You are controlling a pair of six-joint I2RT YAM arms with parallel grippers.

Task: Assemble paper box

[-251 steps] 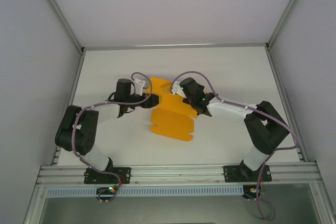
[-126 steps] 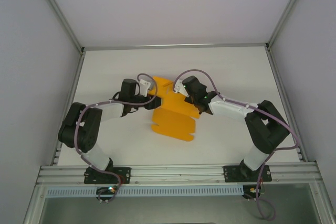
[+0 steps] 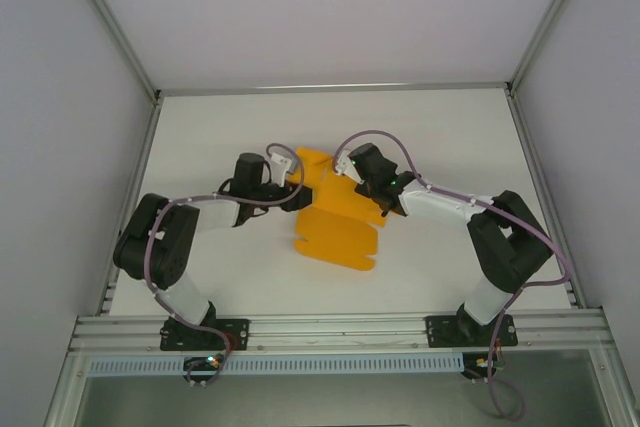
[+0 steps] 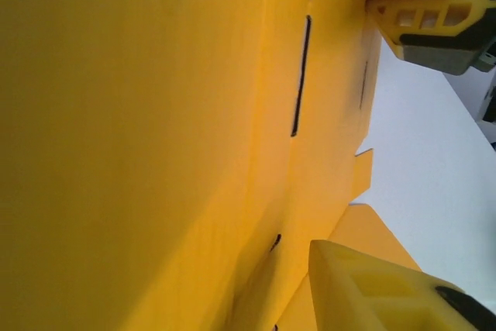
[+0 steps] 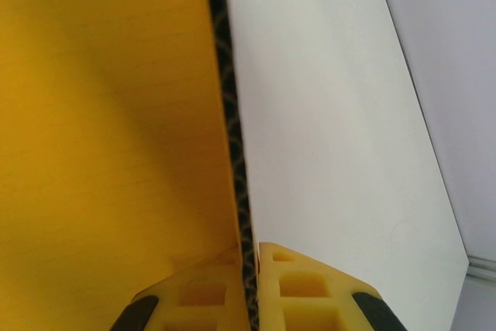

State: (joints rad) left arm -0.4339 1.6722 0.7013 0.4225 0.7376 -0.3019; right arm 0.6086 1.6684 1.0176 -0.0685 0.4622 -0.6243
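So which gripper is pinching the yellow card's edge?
The right gripper: the edge of the orange-yellow card sheet sits clamped between its fingers, while the left gripper has its fingers only partly open.

The paper box (image 4: 139,145) runs past the left wrist view's left, top and bottom edges, and the right wrist view's bottom edge cuts off the fingers (image 5: 306,296) of the right gripper (image 5: 249,260).

No readable text, label, brand, number or sign appears anywhere.
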